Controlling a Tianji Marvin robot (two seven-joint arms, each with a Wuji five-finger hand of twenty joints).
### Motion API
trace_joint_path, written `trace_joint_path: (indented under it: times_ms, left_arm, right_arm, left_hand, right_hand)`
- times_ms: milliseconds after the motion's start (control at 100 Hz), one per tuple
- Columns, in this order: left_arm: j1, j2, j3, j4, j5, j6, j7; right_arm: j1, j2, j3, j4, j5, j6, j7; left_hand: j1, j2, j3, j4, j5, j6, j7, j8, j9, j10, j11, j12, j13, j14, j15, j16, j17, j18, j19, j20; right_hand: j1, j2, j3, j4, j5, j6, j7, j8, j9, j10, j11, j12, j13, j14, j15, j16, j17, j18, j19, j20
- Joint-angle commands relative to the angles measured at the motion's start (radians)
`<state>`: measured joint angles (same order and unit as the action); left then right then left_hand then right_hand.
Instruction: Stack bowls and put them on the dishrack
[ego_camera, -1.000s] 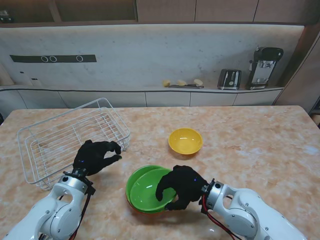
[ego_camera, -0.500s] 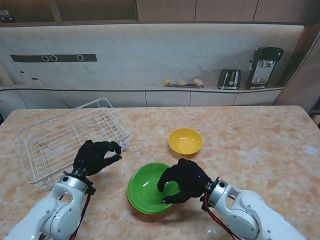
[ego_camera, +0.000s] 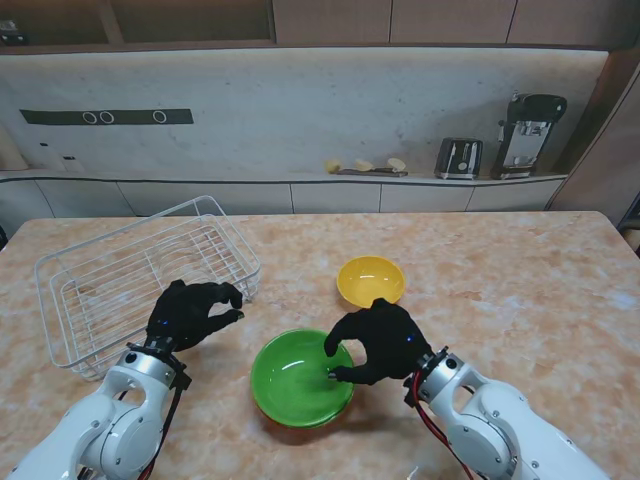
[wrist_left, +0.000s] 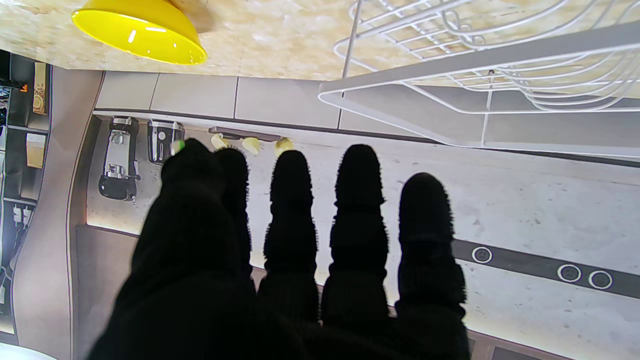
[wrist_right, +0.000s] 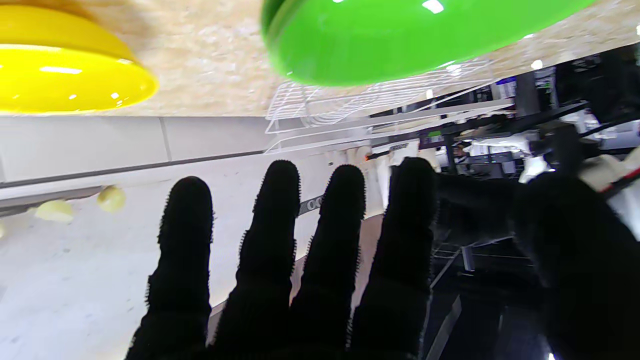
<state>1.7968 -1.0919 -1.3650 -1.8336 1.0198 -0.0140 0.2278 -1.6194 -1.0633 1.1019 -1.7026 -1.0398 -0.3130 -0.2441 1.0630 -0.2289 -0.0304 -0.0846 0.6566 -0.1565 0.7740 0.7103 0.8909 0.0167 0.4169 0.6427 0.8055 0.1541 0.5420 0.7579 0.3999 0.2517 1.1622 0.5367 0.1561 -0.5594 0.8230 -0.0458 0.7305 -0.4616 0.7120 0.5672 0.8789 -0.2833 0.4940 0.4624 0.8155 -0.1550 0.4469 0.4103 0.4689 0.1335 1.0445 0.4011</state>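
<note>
Right hand (ego_camera: 375, 340) hovers with fingers apart, holding nothing, over the green bowl (ego_camera: 295, 380), nested so the stack moves together; left hand (ego_camera: 190, 312) waits open near the dishrack (ego_camera: 100, 290).

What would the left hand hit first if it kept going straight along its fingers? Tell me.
I can't tell for sure. In the stand view the left hand points away from me with its fingertips close to the rack's near corner, and the wrist view shows the wall ahead, the wire rim off to the side. Whether it would pass over the rim is unclear.
</note>
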Motion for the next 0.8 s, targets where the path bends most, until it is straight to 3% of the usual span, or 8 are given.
trace_joint_path:
  times_ms: [0, 170, 430, 790]
  left_arm:
    - [0.003, -0.002, 0.002, -0.005, 0.0, -0.001, -0.013]
    - [0.003, -0.002, 0.001, -0.006, -0.001, -0.002, -0.014]
    - [0.002, -0.002, 0.002, -0.006, -0.002, -0.001, -0.017]
    - [-0.002, -0.001, 0.005, -0.005, -0.003, 0.001, -0.022]
  right_arm:
    - [0.001, -0.007, 0.011, 0.004, -0.012, 0.021, 0.001]
    - [0.019, -0.009, 0.035, 0.024, -0.029, 0.104, -0.012]
    - [0.061, -0.013, 0.059, 0.073, -0.045, 0.224, -0.019]
    - [0.192, -0.021, 0.019, 0.216, 0.021, 0.356, 0.039]
  left_hand:
    - [0.006, 0.041, -0.013, -0.009, 0.015, -0.016, -0.008, -0.006, 0.017, 0.001, -0.009, -0.011, -0.006, 0.014, -0.001, -0.008, -0.009, 0.02, -0.002, 0.009]
    - [0.005, 0.041, -0.013, -0.009, 0.017, -0.016, -0.007, -0.005, 0.016, 0.001, -0.009, -0.011, -0.005, 0.015, -0.001, -0.008, -0.009, 0.02, -0.002, 0.009]
    - [0.005, 0.042, -0.013, -0.009, 0.014, -0.016, -0.008, -0.006, 0.017, 0.001, -0.01, -0.011, -0.005, 0.014, -0.001, -0.008, -0.009, 0.021, -0.002, 0.009]
    - [0.005, 0.04, -0.014, -0.01, 0.016, -0.017, -0.007, -0.006, 0.018, 0.002, -0.009, -0.011, -0.004, 0.015, -0.001, -0.008, -0.008, 0.021, -0.002, 0.009]
  right_hand:
    - [0.012, -0.024, 0.012, -0.007, 0.002, -0.012, 0.009, -0.017, 0.005, -0.007, -0.013, -0.019, 0.012, -0.009, -0.004, -0.025, 0.01, 0.005, 0.02, -0.008]
    - [0.022, -0.028, 0.011, -0.009, -0.001, 0.004, 0.019, -0.034, 0.001, -0.002, -0.015, -0.02, 0.015, -0.011, -0.002, -0.025, 0.018, -0.004, 0.024, -0.011]
    - [-0.008, 0.003, 0.008, 0.021, -0.006, 0.055, 0.007, -0.031, -0.021, 0.015, -0.022, -0.026, 0.005, -0.005, -0.005, -0.029, 0.021, -0.014, 0.027, -0.019]
    - [-0.024, 0.011, 0.002, 0.024, -0.068, 0.141, -0.052, -0.031, -0.122, 0.057, -0.038, -0.042, -0.044, 0.017, -0.02, -0.042, -0.003, -0.019, 0.024, -0.03]
